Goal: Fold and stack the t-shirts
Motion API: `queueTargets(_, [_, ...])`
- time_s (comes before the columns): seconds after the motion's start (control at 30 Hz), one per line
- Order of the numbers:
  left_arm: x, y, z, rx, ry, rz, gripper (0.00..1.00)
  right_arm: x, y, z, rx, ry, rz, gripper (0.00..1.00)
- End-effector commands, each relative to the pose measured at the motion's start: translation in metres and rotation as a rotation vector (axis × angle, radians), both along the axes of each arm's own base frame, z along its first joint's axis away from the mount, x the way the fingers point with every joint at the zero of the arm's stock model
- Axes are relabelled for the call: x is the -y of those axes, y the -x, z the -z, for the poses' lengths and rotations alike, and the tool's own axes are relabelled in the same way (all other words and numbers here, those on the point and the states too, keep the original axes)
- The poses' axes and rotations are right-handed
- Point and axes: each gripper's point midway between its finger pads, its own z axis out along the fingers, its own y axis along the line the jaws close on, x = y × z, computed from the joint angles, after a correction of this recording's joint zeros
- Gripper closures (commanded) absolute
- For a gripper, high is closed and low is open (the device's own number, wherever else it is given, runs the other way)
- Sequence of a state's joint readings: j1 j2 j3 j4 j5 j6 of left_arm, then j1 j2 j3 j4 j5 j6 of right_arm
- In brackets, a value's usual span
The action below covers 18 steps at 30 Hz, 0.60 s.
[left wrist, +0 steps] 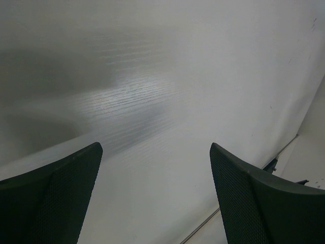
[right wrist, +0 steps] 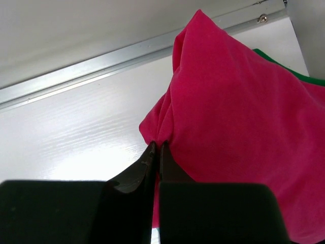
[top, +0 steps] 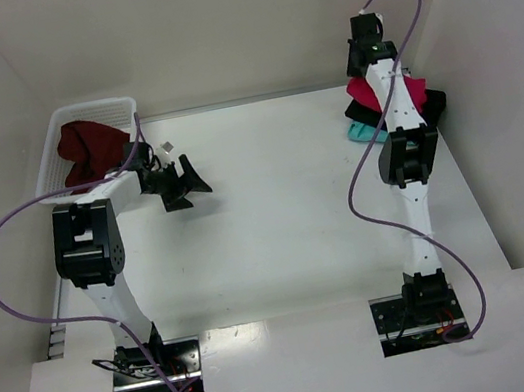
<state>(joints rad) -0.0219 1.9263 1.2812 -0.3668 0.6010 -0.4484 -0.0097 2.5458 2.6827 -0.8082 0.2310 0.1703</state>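
Crimson-pink t-shirt pinched at its edge by the clenched right tool; draw it flat slowly. Left tool hangs released.

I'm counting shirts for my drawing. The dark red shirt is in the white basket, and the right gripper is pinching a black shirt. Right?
Not quite. The right gripper is shut on the crimson-pink t-shirt, not a black one; the right wrist view shows it. The dark maroon t-shirt does lie in the white lattice basket.
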Motion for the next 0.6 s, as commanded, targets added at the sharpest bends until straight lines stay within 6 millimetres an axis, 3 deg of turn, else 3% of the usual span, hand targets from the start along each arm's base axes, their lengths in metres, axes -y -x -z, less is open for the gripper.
queueTargets(0.0, [0.001, -0.005, -0.018, 0.055, 0.018, 0.015, 0.06, -0.003, -0.008, -0.014, 0.059, -0.002, 0.007, 0.98])
queueTargets(0.1, [0.001, -0.005, -0.018, 0.055, 0.018, 0.015, 0.06, 0.006, 0.000, 0.017, -0.024, 0.030, 0.047, 0.90])
queueTargets(0.13, [0.001, -0.005, -0.018, 0.055, 0.018, 0.015, 0.06, 0.010, 0.001, 0.026, -0.041, 0.039, 0.073, 0.82])
queueTargets(0.17, [0.001, -0.005, -0.018, 0.055, 0.018, 0.015, 0.06, 0.010, 0.006, 0.037, -0.073, 0.040, 0.072, 0.53])
queueTargets(0.23, [0.001, -0.005, -0.018, 0.055, 0.018, 0.015, 0.06, 0.010, 0.008, 0.046, -0.096, 0.041, 0.072, 0.43])
queueTargets(0.27, [0.001, -0.005, -0.018, 0.055, 0.018, 0.015, 0.06, 0.010, 0.010, 0.041, -0.093, 0.041, 0.072, 0.27])
queueTargets(0.33, [0.001, -0.005, -0.018, 0.055, 0.018, 0.015, 0.06, 0.009, 0.012, 0.033, -0.080, 0.033, 0.079, 0.12])
queueTargets(0.37, [0.001, -0.005, -0.018, 0.055, 0.018, 0.015, 0.06, 0.006, 0.011, 0.018, -0.049, 0.020, 0.066, 0.02])
queueTargets(0.47, [0.001, -0.004, -0.021, 0.055, 0.018, 0.015, 0.06, 0.013, 0.011, -0.008, 0.019, -0.021, 0.073, 0.00])
queueTargets(0.5, [0.001, -0.004, -0.021, 0.055, 0.018, 0.015, 0.06, 0.012, 0.013, -0.033, 0.066, -0.028, 0.064, 0.00])
queueTargets(0.53, [0.001, -0.004, -0.021, 0.055, 0.018, 0.015, 0.06, 0.019, 0.010, -0.044, 0.109, -0.036, 0.082, 0.00])
queueTargets(0.57, [0.001, -0.004, -0.025, 0.064, 0.018, 0.015, 0.06, 0.027, 0.014, -0.042, 0.105, -0.035, 0.094, 0.00])
